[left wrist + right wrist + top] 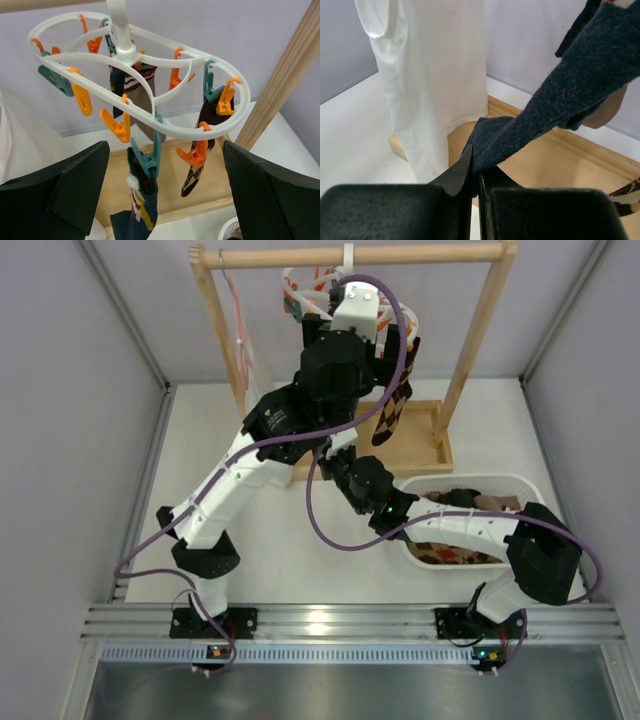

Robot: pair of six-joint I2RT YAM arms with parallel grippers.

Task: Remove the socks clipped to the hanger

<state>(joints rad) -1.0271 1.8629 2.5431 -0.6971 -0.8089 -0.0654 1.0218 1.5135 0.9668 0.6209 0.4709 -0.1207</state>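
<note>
The white oval hanger (150, 65) with orange and teal pegs hangs from the rail; my left arm mostly hides it in the top view (300, 285). A teal peg holds a dark navy sock (142, 210). A taupe sock with a striped cuff (142, 95) and a diamond-patterned sock (195, 172) are also clipped. My left gripper (165, 150) is open just below the hanger, the navy sock between its fingers but untouched. My right gripper (476, 175) is shut on the navy sock's (560, 95) lower end, and the sock runs taut up to the right. The right gripper sits well above the rack base (335, 457).
A long white cloth (435, 75) hangs left of the navy sock. The wooden rack has a top rail (440, 254), posts and a base tray (425, 445). A thin pink hanger (238, 315) hangs at the left. A white basket (530, 485) at the right holds socks.
</note>
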